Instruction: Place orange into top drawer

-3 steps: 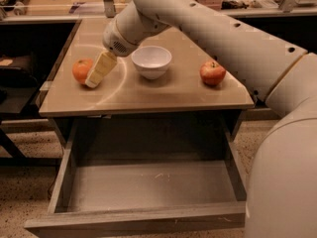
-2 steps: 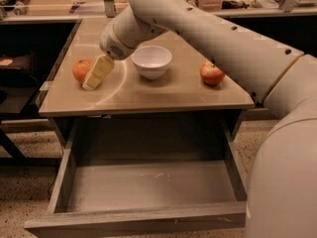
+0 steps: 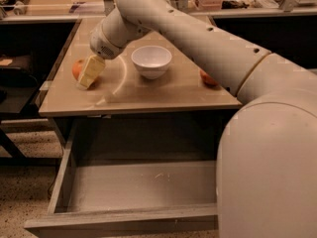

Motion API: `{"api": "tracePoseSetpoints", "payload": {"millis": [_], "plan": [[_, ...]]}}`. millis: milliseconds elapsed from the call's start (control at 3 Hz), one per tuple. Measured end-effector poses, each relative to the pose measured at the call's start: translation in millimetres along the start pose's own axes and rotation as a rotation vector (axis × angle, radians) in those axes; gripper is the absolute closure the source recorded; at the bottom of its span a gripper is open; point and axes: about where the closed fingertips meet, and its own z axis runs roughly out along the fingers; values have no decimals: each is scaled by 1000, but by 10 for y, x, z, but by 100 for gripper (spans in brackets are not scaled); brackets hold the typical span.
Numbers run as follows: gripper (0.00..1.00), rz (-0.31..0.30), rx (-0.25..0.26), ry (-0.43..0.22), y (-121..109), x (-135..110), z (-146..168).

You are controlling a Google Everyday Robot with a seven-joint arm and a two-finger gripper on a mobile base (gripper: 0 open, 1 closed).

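At the left end of the table [image 3: 148, 92], the gripper [image 3: 90, 73] hangs low, just beside the orange [image 3: 76, 68] near the left edge. A white bowl [image 3: 151, 61] stands mid-table, with bare tabletop between it and the gripper. The arm [image 3: 198, 33] crosses the right side, partly hiding an apple [image 3: 207, 78]. Below, the top drawer [image 3: 62, 182] lies open to reach from above, and the robot's body [image 3: 267, 172] covers its right end.
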Motion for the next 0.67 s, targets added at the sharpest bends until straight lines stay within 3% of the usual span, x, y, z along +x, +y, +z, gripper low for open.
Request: {"api": "tracePoseSetpoints", "payload": {"millis": [667], "plan": [[0,15,-11,29,-171,176,167]]}}
